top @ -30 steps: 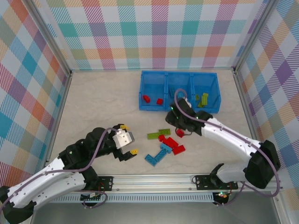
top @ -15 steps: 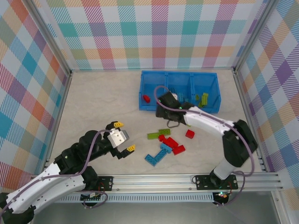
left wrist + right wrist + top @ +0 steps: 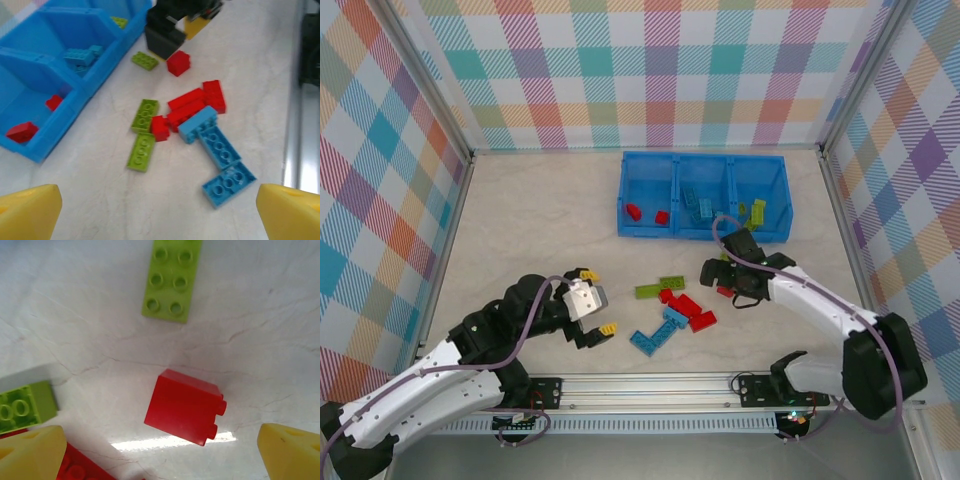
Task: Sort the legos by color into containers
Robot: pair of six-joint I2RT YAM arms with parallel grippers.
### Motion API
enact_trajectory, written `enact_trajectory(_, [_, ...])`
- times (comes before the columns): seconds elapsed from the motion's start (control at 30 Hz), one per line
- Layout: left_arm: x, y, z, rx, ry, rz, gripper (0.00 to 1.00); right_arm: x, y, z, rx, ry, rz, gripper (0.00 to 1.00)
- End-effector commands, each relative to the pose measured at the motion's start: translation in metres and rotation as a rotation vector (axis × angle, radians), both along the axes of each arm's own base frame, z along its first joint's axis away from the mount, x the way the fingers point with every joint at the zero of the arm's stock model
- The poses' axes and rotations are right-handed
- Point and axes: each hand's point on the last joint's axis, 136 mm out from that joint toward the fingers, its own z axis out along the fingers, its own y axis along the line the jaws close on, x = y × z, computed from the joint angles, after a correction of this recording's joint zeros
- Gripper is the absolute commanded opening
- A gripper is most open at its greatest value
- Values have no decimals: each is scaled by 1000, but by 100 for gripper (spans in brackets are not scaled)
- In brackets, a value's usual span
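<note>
Here, top view: the right gripper (image 3: 722,278) hangs with jaws wide and empty over a lone red brick (image 3: 725,292) on the table (image 3: 540,220), just in front of the bin (image 3: 705,156); the left gripper (image 3: 598,300), likewise wide and empty, rests beside the pile (image 3: 675,308). In the bin, reds lie in the left cell (image 3: 648,213), blues in the middle, greens in the right. Left wrist view: the pile (image 3: 192,117) sits ahead of the yellow fingertips (image 3: 27,212); beyond it the red brick (image 3: 178,63) lies just beside the right gripper's black finger, a green plate (image 3: 145,60) close by. Right wrist view: the red brick (image 3: 185,407) lies on its side between the two fingertips (image 3: 30,452), touching neither, its studs toward one of them and its body skewed to the line of closing; a green brick (image 3: 25,405) sits near the other. The step is judged to be picking up this brick for the left cell. To do it well: turn the wrist until the pads face flat sides, centre the brick, descend to the table, close firmly, and lift straight so no neighbour is dragged
</note>
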Motion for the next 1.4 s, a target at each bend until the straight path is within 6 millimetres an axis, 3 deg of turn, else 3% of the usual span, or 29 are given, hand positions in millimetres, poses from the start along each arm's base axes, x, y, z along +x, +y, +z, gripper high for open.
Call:
enact_trajectory(0.0, [-41,-11,-1,-6,51,-257,100,6,9,-17,52,49,-65,93])
enact_trajectory(0.2, [-44,-14,-7,18,91,-279,100,12,3,-45,-34,131,-115,69])
enact_trajectory(0.43, [-42,-14,-9,27,78,-275,100,5,-1,-42,-9,62,-83,37])
enact_trajectory(0.57, [-37,-13,-8,30,63,-250,100,11,15,-9,45,-12,0,28])
enact_trajectory(0.73, [-8,-5,21,-66,-45,-72,100,29,79,71,139,-269,181,26])
enact_trajectory(0.83, [20,13,40,-160,-99,136,100,48,131,112,176,-366,314,26])
enact_trajectory(0.9, [51,42,52,-217,-101,400,100,66,163,120,173,-392,386,27])
enact_trajectory(1.0, [77,81,53,-152,-145,656,100,103,192,120,128,-439,418,27])
enact_trajectory(1.07, [83,91,51,-110,-167,711,100,131,204,118,59,-483,426,28])
enact_trajectory(1.17, [82,88,47,-99,-162,689,100,169,209,105,-34,-501,399,28])
enact_trajectory(1.27, [82,83,44,-96,-158,667,100,195,207,84,-68,-478,379,29])
enact_trajectory(1.37, [82,80,42,-85,-155,652,100,205,211,65,-90,-456,400,36])
